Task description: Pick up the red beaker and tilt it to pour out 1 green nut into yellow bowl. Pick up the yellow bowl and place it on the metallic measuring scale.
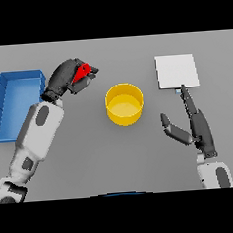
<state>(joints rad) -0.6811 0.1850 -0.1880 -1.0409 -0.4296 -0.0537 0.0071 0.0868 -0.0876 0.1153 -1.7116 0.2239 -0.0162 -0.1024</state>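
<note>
My left hand (66, 77) is curled round the red beaker (82, 71), of which only a small red part shows between the fingers, left of the yellow bowl (124, 104). The bowl stands upright at the table's middle; I see no green nut in it. The metallic measuring scale (177, 71) is a pale square plate at the back right. My right hand (197, 124) lies open on the table in front of the scale, its fingertips reaching the scale's near edge, right of the bowl.
A blue bin (5, 99) stands at the left edge, just behind my left forearm.
</note>
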